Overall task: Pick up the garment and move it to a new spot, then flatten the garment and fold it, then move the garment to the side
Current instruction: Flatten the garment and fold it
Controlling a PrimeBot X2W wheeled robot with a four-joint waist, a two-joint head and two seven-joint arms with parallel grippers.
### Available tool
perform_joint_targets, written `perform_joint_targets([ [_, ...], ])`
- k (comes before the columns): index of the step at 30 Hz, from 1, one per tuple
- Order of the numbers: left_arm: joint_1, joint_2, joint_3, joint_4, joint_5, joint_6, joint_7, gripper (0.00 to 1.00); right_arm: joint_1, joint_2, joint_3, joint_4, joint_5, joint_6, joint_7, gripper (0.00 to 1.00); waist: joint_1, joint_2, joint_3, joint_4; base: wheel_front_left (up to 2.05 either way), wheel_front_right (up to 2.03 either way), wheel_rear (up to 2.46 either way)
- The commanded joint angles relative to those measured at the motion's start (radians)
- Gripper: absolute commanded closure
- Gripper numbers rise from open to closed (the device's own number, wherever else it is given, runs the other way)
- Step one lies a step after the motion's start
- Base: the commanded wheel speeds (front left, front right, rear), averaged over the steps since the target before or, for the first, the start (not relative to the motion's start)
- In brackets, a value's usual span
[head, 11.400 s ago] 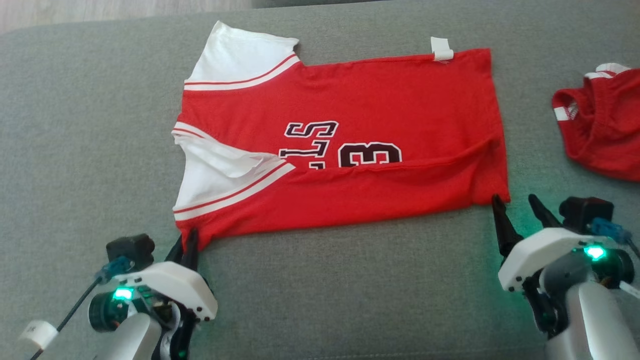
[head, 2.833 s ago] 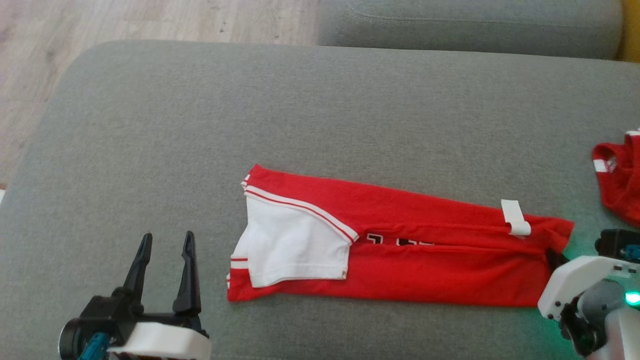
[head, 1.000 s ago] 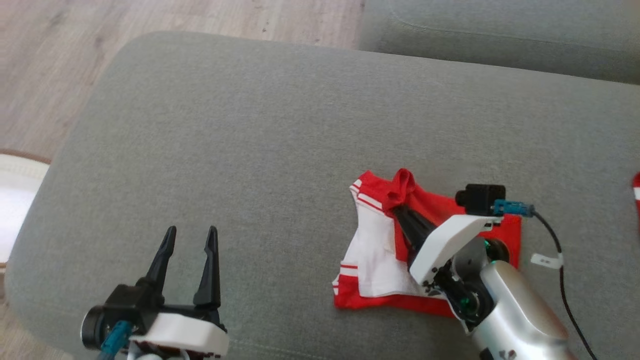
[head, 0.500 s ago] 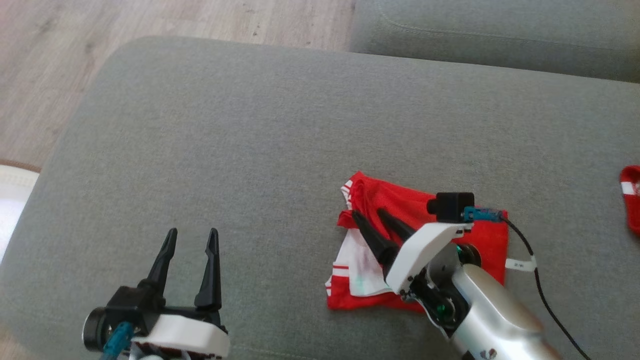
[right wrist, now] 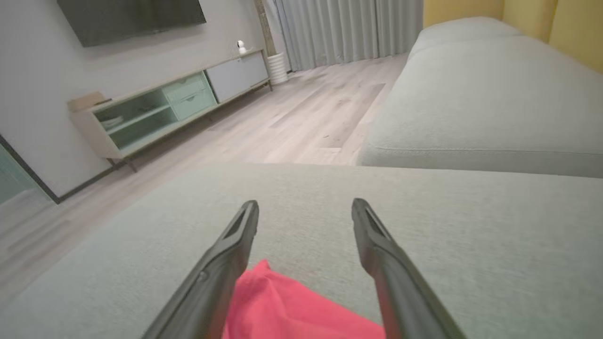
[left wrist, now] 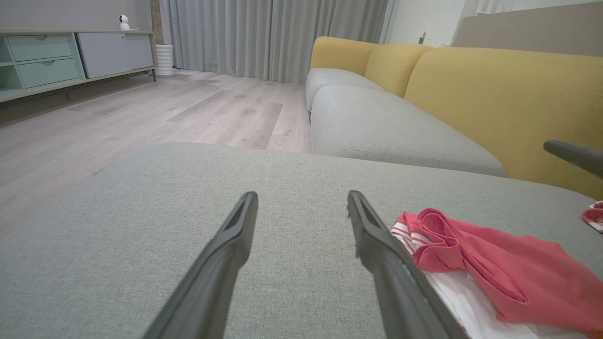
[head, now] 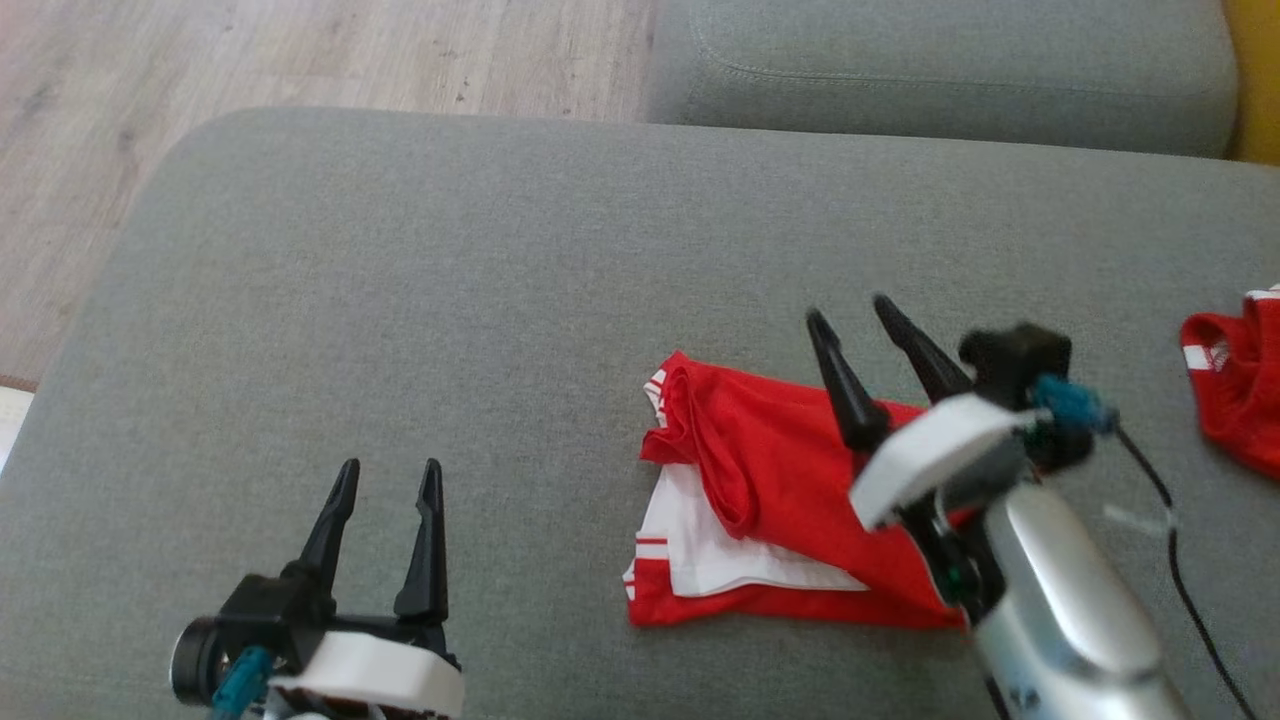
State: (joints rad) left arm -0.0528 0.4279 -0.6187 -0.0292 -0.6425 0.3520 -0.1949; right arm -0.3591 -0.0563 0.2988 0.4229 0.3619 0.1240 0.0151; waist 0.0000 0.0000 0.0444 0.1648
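Observation:
The garment (head: 775, 490) is a red jersey with white sleeves, lying folded into a small bundle on the grey cushion (head: 480, 300), its top layer rumpled at the left end. It also appears in the left wrist view as the red garment (left wrist: 499, 268) and in the right wrist view as a red corner (right wrist: 292, 310). My right gripper (head: 850, 310) hovers open above the garment's right part, fingers pointing away, holding nothing. My left gripper (head: 388, 478) stands open over bare cushion to the left of the garment, empty; its own view shows its spread left gripper (left wrist: 301, 197).
A second red garment (head: 1235, 385) lies at the cushion's right edge. Another grey cushion (head: 930, 70) sits behind, with yellow sofa backs (left wrist: 509, 89). Wooden floor (head: 250, 60) lies beyond the cushion's left and far edges. A low cabinet (right wrist: 165, 108) stands by the wall.
My right gripper opened, let go of the garment's folded-over end and lifted up and to the right. The red flap now rests on the bundle. The head view shifted slightly.

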Motion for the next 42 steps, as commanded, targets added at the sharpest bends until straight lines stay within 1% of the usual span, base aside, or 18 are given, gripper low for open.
perform_joint_targets([
  [1,-0.035,0.009,0.029,-0.03,0.001,0.002,-0.002,0.0,0.041,0.006,-0.008,-0.065,-0.067,0.007,0.006,0.0,0.0,0.0,0.001,-0.001,0.0,0.0,0.0],
  [4,-0.038,0.008,0.026,-0.03,0.0,0.001,-0.001,0.0,0.109,0.006,-0.031,-0.124,-0.2,0.007,0.012,0.02,0.0,0.0,0.004,-0.001,0.0,0.0,0.0],
  [5,-0.039,0.008,0.026,-0.03,0.0,0.001,-0.001,0.0,0.132,0.006,-0.034,-0.138,-0.231,0.007,0.013,0.13,0.0,0.0,0.006,-0.001,0.0,0.0,0.0],
  [6,-0.039,0.008,0.026,-0.03,-0.001,0.001,-0.001,0.0,0.152,0.006,-0.032,-0.148,-0.255,0.007,0.013,0.33,0.0,0.0,0.007,0.0,0.0,0.0,0.0],
  [8,-0.039,0.009,0.026,-0.03,-0.002,0.0,-0.002,0.0,0.188,0.006,-0.017,-0.152,-0.29,0.007,0.018,0.75,0.0,0.0,0.012,0.001,0.0,0.0,0.0],
  [9,-0.039,0.009,0.027,-0.03,-0.002,0.0,-0.003,0.0,0.201,0.006,-0.008,-0.148,-0.297,0.007,0.019,0.93,0.0,0.0,0.014,0.003,0.0,0.0,0.0],
  [10,-0.039,0.01,0.027,-0.031,-0.003,0.001,-0.003,0.0,0.209,0.006,0.003,-0.14,-0.301,0.007,0.019,1.0,0.0,0.0,0.017,0.006,0.0,0.0,0.0],
  [13,-0.043,0.01,0.03,-0.032,-0.003,0.002,-0.004,0.0,0.214,0.006,0.024,-0.115,-0.305,0.007,0.014,1.0,0.0,0.0,0.025,0.013,0.0,0.0,0.0],
  [18,-0.052,0.013,0.037,-0.031,-0.005,0.001,-0.007,0.0,0.179,0.006,0.083,-0.026,-0.272,0.007,0.0,1.0,0.0,0.0,0.042,0.04,0.0,0.0,0.0],
  [21,-0.057,0.011,0.036,-0.03,-0.005,0.0,-0.009,0.0,0.145,0.006,0.129,0.025,-0.252,0.007,-0.007,1.0,0.0,0.0,0.051,0.06,0.0,0.0,0.0],
  [26,-0.059,0.01,0.037,-0.025,-0.007,0.0,-0.013,0.0,0.096,0.006,0.218,0.073,-0.211,0.007,-0.012,1.0,0.0,0.0,0.057,0.085,0.0,0.0,0.0],
  [33,-0.057,0.012,0.042,-0.02,-0.011,0.003,-0.016,0.0,0.063,0.006,0.372,0.1,-0.147,0.007,0.003,1.0,0.0,0.0,0.052,0.094,0.0,0.0,0.0],
  [35,-0.055,0.013,0.045,-0.02,-0.012,0.006,-0.018,0.0,0.057,0.006,0.387,0.098,-0.128,0.007,-0.008,1.0,0.0,0.0,0.05,0.092,0.0,0.0,0.0],
  [38,-0.049,0.017,0.051,-0.022,-0.014,0.01,-0.02,0.0,0.045,0.006,0.381,0.083,-0.117,0.007,-0.037,1.0,0.0,0.0,0.044,0.079,0.0,0.0,0.0],
  [39,-0.047,0.019,0.051,-0.023,-0.015,0.01,-0.021,0.0,0.041,0.006,0.372,0.077,-0.119,0.007,-0.049,0.94,0.0,0.0,0.041,0.073,0.0,0.0,0.0],
  [40,-0.046,0.019,0.051,-0.022,-0.015,0.01,-0.021,0.0,0.039,0.006,0.361,0.07,-0.122,0.007,-0.061,0.78,0.0,0.0,0.037,0.068,0.0,0.0,0.0],
  [41,-0.045,0.019,0.05,-0.022,-0.015,0.01,-0.021,0.0,0.039,0.006,0.346,0.061,-0.123,0.007,-0.073,0.64,0.0,0.0,0.032,0.061,0.0,0.0,0.0],
  [42,-0.045,0.019,0.048,-0.021,-0.015,0.01,-0.022,0.0,0.041,0.006,0.329,0.052,-0.125,0.007,-0.082,0.52,0.0,0.0,0.026,0.055,0.0,0.0,0.0],
])
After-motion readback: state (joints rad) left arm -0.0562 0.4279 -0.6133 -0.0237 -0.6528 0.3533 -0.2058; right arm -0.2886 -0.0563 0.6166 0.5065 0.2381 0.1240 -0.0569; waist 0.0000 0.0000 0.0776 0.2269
